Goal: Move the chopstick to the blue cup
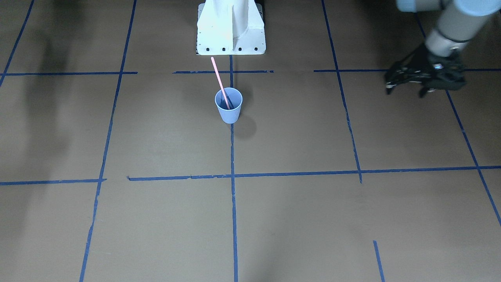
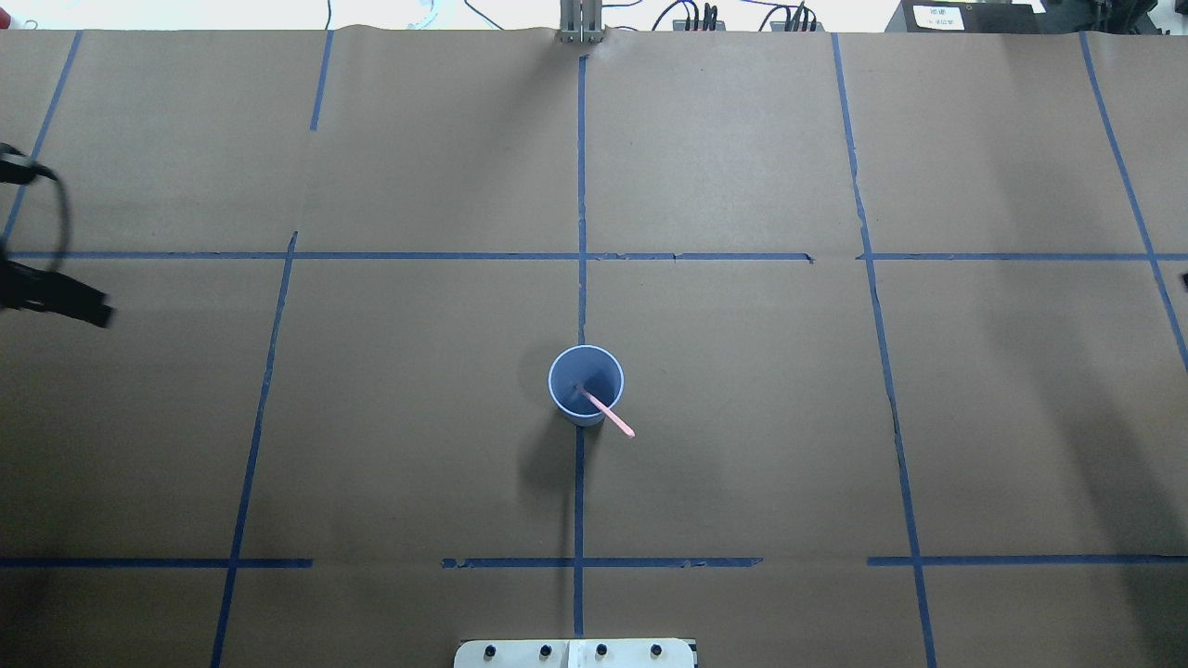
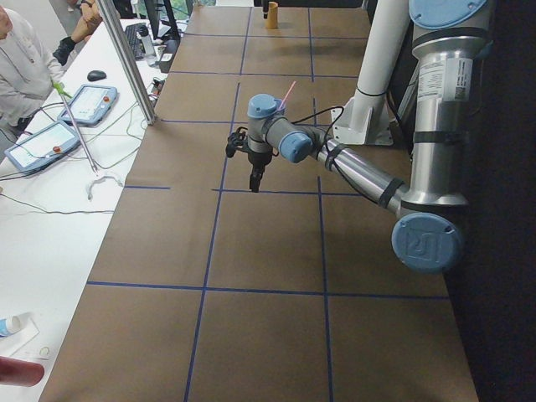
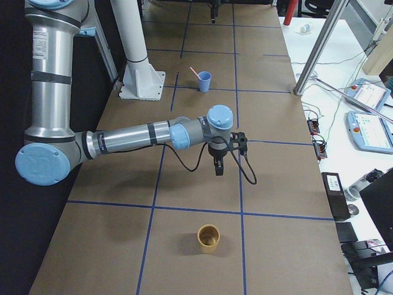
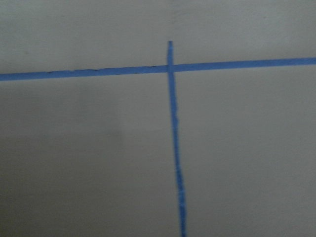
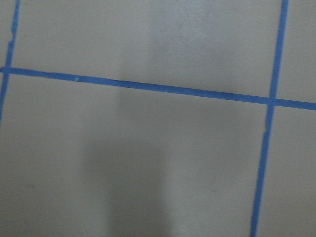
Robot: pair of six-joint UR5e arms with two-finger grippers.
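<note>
state: thin pale pink chopstick (image 1: 220, 80) leaned inside ribbed pale blue paper cup (image 1: 229, 111), well apart from left gripper (image 1: 405, 93) — fingers spread, empty | right gripper (image 4: 217, 169) — open | risk: overhanging stick looked able to tip the light cup if nudged

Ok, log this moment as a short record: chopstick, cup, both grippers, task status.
chopstick: leaning inside the blue cup, upper end sticking out over the rim
blue cup: upright, on the centre tape line
left gripper: open, empty, far from the cup
right gripper: far from the cup; open
task status: chopstick is in the cup
</note>
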